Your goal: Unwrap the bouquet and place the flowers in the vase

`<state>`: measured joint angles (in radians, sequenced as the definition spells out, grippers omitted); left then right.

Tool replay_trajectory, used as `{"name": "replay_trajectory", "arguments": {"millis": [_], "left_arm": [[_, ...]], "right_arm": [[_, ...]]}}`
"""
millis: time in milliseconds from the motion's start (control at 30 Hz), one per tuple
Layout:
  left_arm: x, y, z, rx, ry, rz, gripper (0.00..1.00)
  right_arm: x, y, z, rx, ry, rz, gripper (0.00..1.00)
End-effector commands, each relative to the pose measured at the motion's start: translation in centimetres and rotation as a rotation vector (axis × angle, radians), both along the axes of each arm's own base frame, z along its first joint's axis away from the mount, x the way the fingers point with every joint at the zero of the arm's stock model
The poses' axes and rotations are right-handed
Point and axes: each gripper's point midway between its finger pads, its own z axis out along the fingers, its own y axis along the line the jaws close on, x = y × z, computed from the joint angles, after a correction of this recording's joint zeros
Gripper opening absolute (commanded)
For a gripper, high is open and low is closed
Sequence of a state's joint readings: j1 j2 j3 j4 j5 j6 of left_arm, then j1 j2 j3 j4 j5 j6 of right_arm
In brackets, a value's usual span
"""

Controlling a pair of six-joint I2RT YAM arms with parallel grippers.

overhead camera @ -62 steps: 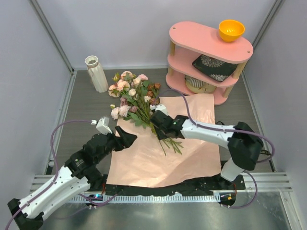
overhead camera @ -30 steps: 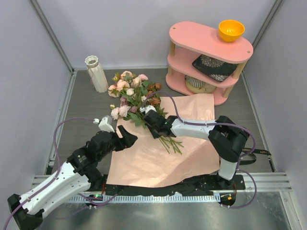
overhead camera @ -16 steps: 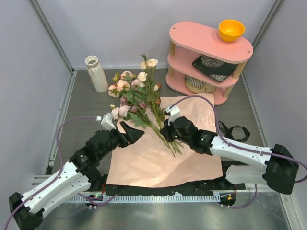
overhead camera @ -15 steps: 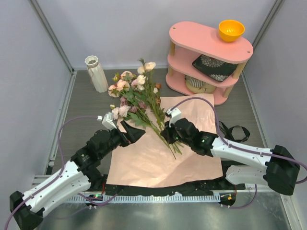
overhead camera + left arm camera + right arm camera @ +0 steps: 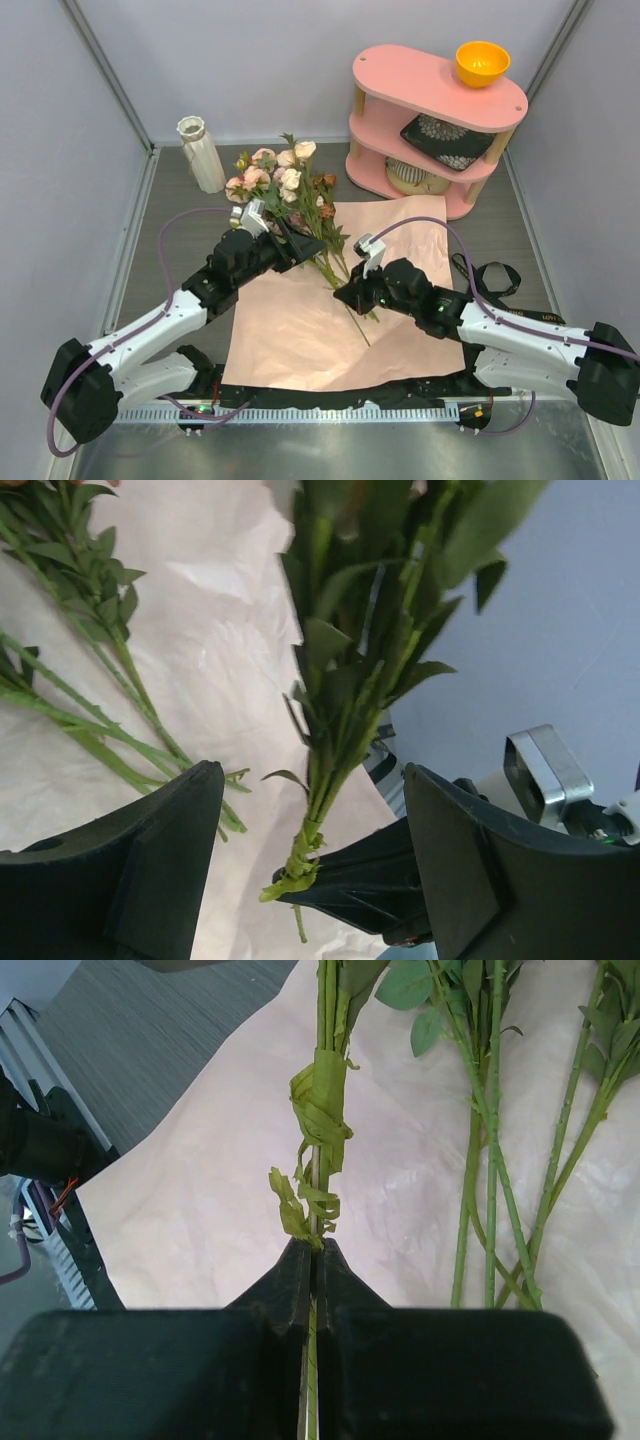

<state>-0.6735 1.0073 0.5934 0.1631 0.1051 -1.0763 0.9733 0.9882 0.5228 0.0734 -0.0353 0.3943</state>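
flowers cropped at top, blurred there (left wrist)

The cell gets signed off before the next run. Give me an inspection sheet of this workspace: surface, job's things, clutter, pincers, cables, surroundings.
Surface: grey table, with pink paper spread flat on it.
Job's things: loose flowers lie at the paper's far edge; one taped bunch is raised off the paper; vase stands upright at far left, no stems showing in it.
Clutter: pink shelf at far right, orange bowl on top.
Pincers: left pincer open, either side of the taped bunch; right pincer shut on its stem.
Cables: purple cables loop off both arms.
Surroundings: pale walls on three sides.
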Motion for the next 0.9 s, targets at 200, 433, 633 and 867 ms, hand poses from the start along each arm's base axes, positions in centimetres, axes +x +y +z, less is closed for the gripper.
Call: {"name": "replay_trajectory", "arguments": {"millis": [200,433,633,867], "left_arm": [[0.6,-2.1,2.8,0.019,-0.053,-0.1,0.7],[1.8,-0.9,1.7,0.164,-0.038,-0.046,0.41],[2.0,-0.7,0.6,0.244,0.009,-0.05,0.18],[2.3,0.6,1.9,0.31,-0.038,-0.021,0.0]], "right_arm": [[0.4,0.3,0.4,-0.023,-0.063,0.011,0.01],[0.0,0.4,0.9,-0.041,-0.091,0.015,0.01],[-0.4,0.6,2.2,-0.043,-0.123,0.041,0.01],[1.3,-1.2,2.0,-0.103,-0.072,-0.13,0.73]]}}
